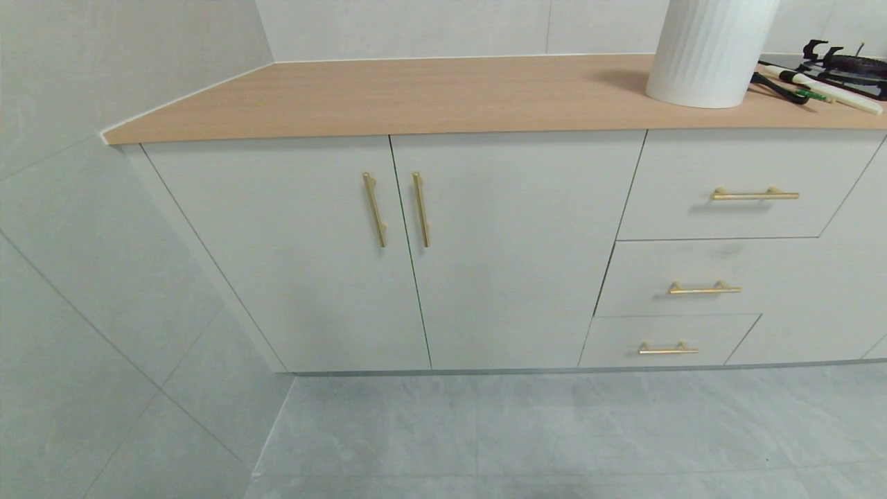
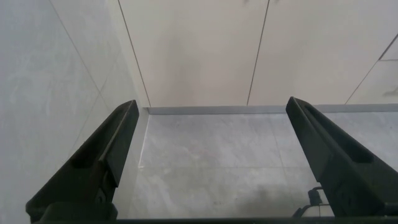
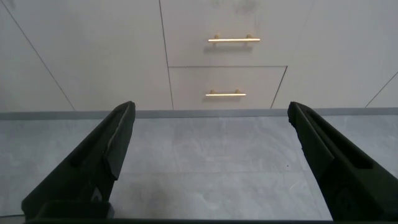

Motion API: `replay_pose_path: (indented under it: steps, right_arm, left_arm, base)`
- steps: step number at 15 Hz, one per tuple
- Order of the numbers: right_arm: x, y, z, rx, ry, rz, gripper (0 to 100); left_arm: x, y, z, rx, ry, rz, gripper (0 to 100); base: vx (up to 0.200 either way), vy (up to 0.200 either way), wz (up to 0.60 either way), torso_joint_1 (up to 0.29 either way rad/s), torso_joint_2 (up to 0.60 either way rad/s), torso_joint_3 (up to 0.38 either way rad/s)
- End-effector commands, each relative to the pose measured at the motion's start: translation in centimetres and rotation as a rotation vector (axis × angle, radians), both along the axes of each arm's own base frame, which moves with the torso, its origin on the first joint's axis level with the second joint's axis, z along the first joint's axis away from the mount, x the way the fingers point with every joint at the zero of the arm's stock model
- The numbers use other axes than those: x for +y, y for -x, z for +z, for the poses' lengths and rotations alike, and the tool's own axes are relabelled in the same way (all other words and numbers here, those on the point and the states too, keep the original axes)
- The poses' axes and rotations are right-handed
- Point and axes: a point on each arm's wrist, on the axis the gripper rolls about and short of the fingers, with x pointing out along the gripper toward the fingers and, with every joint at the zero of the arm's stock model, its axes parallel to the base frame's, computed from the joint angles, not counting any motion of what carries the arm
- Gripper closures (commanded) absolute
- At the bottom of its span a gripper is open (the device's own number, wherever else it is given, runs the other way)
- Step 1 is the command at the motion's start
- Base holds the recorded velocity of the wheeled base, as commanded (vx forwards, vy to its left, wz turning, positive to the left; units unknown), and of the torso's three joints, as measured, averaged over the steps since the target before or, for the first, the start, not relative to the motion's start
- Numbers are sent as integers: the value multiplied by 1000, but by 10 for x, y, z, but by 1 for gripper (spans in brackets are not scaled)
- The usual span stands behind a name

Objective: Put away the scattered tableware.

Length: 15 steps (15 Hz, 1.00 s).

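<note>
Head view: white ribbed pot [image 1: 710,52] + utensils [image 1: 824,83] on counter [image 1: 416,93]; L pincer [image 2: 211,106], R pincer [image 3: 210,106] both spread, empty.

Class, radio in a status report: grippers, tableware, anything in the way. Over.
Left gripper open, empty. Right gripper open, empty. Utensils on counter beside white jar. Doors, drawers shut.

Kitchen in a home — wood countertop [image 1: 416,90], white cabinet doors [image 1: 298,256], brass-handled drawers [image 1: 748,187], grey tiled floor [image 1: 554,430]
</note>
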Motion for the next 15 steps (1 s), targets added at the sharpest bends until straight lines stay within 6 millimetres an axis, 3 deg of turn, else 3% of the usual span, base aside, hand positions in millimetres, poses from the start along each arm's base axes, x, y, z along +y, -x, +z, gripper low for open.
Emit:
replay_pose_path:
  steps: [1,2,15]
  right_arm:
    - [0,0,0,1,0,1,0]
    - [0,0,0,1,0,1,0]
    - [0,0,0,1,2,1,0]
  left_arm:
    - [0,0,0,2,2,0,0]
    - [0,0,0,2,0,0,0]
    - [0,0,0,0,8,0,0]
  base:
    - [0,0,0,0,0,0]
    - [0,0,0,0,0,0]
    - [0,-200,0,4,2,1]
